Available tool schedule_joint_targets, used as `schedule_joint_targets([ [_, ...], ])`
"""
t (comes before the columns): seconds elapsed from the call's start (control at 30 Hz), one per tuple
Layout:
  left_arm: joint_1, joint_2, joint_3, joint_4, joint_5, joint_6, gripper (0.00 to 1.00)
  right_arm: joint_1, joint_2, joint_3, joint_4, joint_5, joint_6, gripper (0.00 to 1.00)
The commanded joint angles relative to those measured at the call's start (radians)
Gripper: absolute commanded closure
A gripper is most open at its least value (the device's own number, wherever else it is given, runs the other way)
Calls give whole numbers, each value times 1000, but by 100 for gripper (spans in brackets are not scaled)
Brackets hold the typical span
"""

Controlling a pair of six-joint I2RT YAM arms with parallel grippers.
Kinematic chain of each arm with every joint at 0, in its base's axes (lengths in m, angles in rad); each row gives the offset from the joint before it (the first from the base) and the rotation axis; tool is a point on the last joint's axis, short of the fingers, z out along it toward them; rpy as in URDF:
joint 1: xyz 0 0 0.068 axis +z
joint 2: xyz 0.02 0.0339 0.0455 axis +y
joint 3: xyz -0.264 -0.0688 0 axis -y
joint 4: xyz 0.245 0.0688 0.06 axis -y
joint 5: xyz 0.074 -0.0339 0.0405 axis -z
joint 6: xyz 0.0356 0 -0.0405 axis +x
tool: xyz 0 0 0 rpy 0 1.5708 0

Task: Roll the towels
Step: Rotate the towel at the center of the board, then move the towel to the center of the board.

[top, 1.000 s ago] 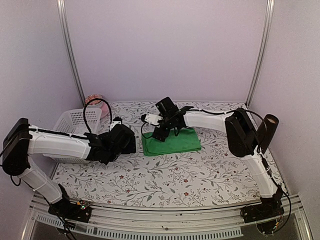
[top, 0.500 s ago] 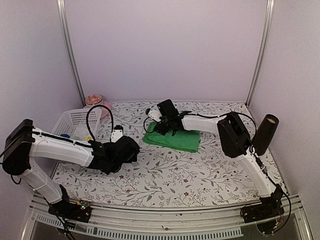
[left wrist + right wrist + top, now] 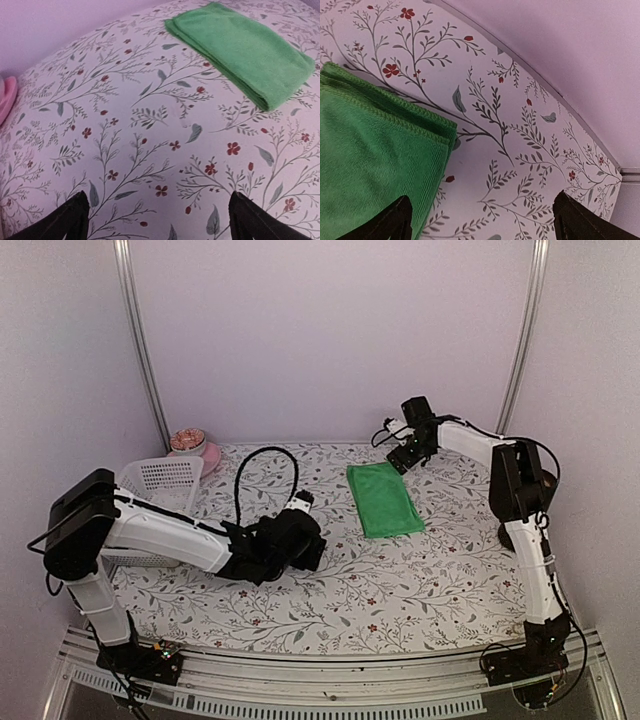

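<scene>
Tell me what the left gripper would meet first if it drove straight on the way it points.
Most likely the bare floral tablecloth just ahead of the open left gripper; the green towel lies right of that line, though depth is hard to judge.

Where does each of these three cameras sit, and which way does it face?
Top external: above and behind the arms, looking down on the table; both arms show whole.
Left wrist: low on the left arm, facing the green towel; left fingers at the bottom.
Right wrist: on the right arm near the back wall, over the towel's corner; right fingers below.
Shared: all see the green towel.
</scene>
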Motion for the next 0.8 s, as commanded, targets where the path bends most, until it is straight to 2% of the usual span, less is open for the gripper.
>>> schedule_joint_targets([
  [0.0, -15, 37, 61, 279, 259, 445, 3, 17, -307, -99, -82, -186, 84, 1],
  [0.13, -12, 96, 134, 334, 519, 712, 3, -15, -455, -264, -69, -254, 71, 1],
  [0.3, 0, 278, 356, 190, 619, 944, 3, -42, -604, -448, -61, -346, 48, 1],
  [0.5, 53, 395, 486, 98, 739, 1039, 17, -50, -767, -614, -43, -408, 26, 1],
  [0.77, 72, 511, 581, 32, 672, 1117, 24, -71, -881, -715, -3, -457, 13, 1],
])
